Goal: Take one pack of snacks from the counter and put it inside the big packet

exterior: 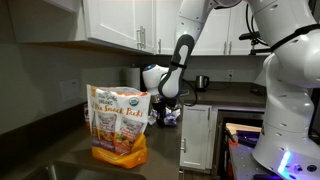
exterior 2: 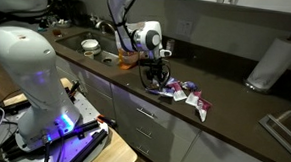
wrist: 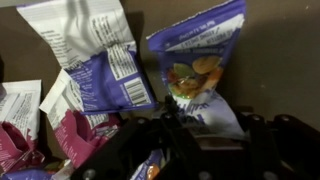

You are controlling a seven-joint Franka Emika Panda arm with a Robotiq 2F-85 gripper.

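Several small purple-white snack packs lie in a loose pile on the dark grey counter. The big packet, orange and cream with fruit pictures, stands upright on the counter; in an exterior view only its orange side shows behind the gripper. My gripper hangs low over the pile, to the right of the big packet, and also shows in an exterior view. In the wrist view the gripper is open, and its dark fingers straddle the lower end of one purple pack with a fruit picture.
A sink is set in the counter beside the big packet. A paper towel roll stands at the far end. White wall cabinets hang above. More packs lie to the left of the straddled one.
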